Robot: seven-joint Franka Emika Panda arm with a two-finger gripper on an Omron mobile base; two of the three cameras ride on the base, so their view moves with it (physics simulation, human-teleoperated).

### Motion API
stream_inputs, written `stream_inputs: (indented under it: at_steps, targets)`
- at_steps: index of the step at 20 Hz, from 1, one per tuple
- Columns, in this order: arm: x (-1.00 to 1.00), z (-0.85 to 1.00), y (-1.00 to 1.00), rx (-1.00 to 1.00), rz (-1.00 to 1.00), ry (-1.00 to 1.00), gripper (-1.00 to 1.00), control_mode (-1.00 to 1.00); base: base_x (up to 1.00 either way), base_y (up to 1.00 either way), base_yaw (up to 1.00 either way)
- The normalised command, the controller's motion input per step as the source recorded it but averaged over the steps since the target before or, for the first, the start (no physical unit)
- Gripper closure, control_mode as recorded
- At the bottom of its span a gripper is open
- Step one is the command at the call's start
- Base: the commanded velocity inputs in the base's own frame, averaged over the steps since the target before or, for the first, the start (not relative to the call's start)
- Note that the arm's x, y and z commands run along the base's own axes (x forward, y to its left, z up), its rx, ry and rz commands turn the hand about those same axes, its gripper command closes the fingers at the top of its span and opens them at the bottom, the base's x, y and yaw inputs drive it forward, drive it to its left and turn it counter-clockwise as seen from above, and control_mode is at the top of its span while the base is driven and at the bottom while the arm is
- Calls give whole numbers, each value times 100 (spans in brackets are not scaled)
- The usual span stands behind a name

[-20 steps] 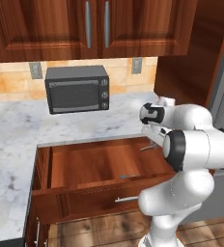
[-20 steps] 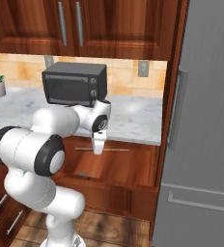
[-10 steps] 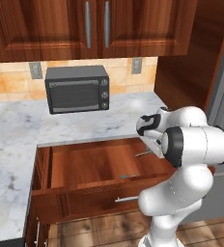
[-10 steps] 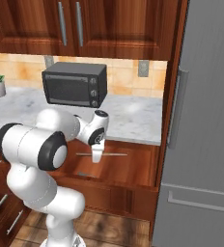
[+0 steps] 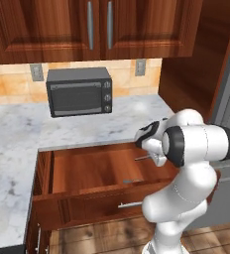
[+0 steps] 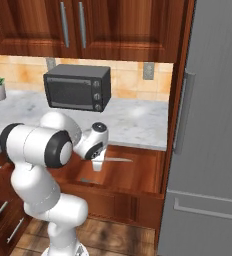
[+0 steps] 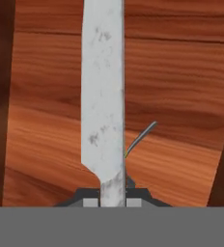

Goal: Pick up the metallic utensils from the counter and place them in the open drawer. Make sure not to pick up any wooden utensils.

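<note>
Evidently smudged, the metal knife (image 7: 103, 101) sits clamped over the open drawer (image 5: 94, 171).

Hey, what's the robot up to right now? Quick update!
Tool shut on metal knife. Hangs over open drawer; another utensil lies inside. Nothing blocking.

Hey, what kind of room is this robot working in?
A home kitchen, and a rendered one: a black microwave sits on a marble counter under wood cabinets, with a grey fridge beside the open drawer.
</note>
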Motion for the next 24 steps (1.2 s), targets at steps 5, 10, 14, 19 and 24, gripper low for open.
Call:
stream_inputs:
  at_steps: [5, 10, 14, 19, 24]
  targets:
    - [35, -12, 0, -2, -7, -2, 100, -100, 0, 0, 0]
    - [10, -15, 0, -1, -1, 9, 100, -100, 0, 0, 0]
    - [0, -43, 0, -3, 0, 21, 100, -100, 0, 0, 0]
    - [19, -28, 0, -1, 0, 12, 100, -100, 0, 0, 0]
    - [37, -15, 0, 0, -1, 1, 100, -100, 0, 0, 0]
